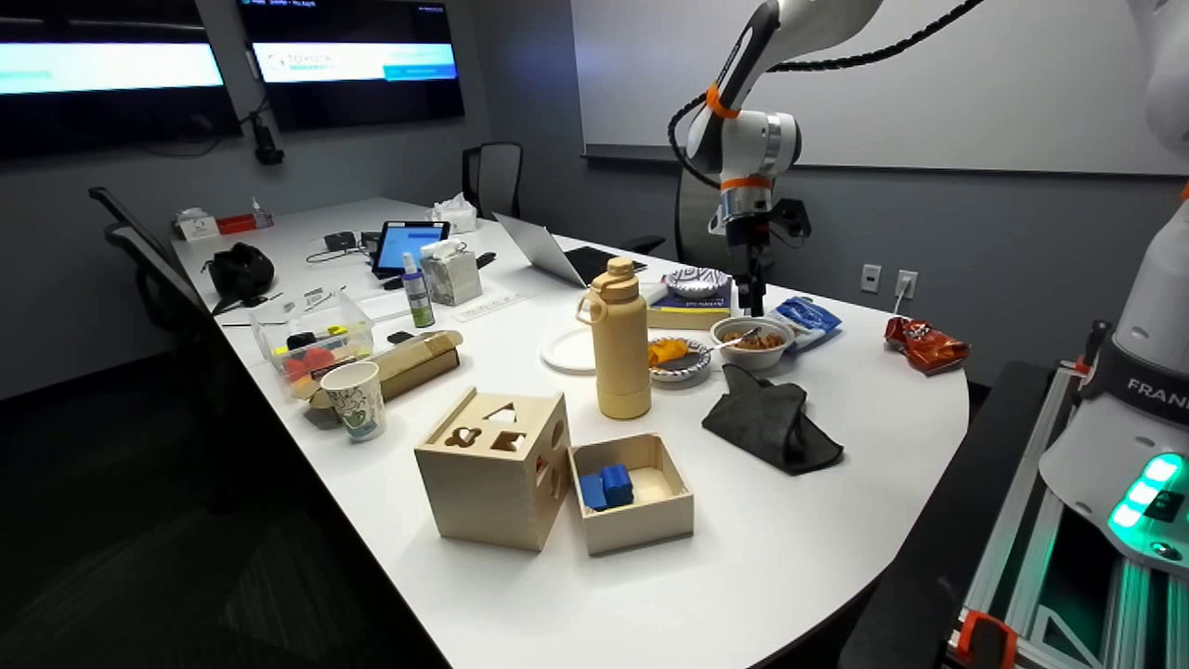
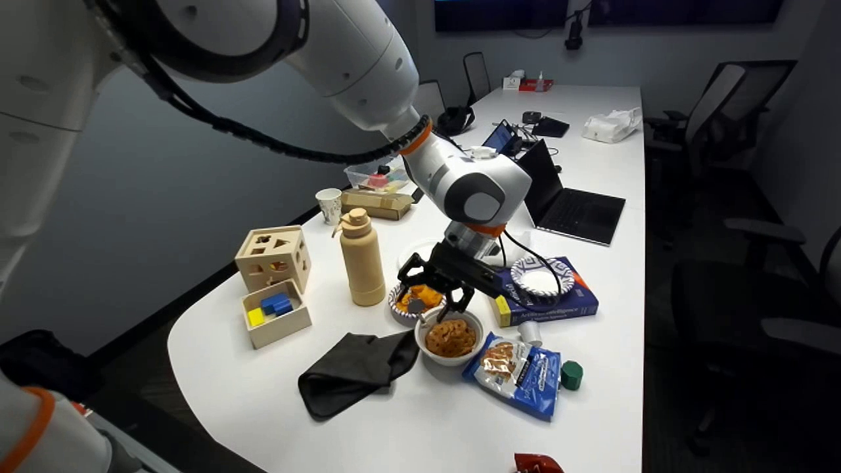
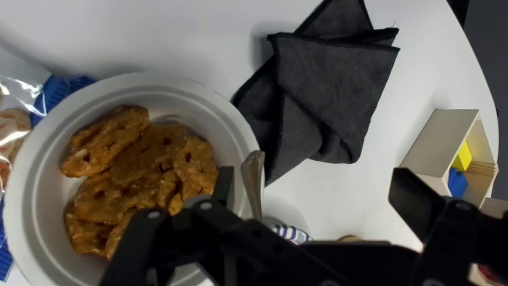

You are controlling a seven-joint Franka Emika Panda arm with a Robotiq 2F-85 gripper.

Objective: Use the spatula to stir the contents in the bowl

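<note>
The bowl [image 1: 749, 360] is round and pale with brown snack pieces inside. It stands on the table in both exterior views [image 2: 447, 361] and fills the left of the wrist view [image 3: 41, 190]. A metal utensil [image 3: 252, 180], which I take for the spatula, leans with its handle on the bowl's rim. Its other end reaches toward a patterned plate with orange contents [image 2: 420, 299]. My gripper [image 3: 317, 190] is open and empty, above the bowl's edge and the handle. In the wrist view the handle shows between the fingers, near the left one, apart from both. The gripper partly hides the utensil.
A dark cloth [image 2: 358, 371] lies beside the bowl. A blue snack bag [image 2: 516, 374] lies against its other side. A tan bottle [image 2: 363, 263] stands tall near the plate. A book [image 2: 552, 305] bears a small plate. An open wooden box [image 1: 641, 530] holds blocks.
</note>
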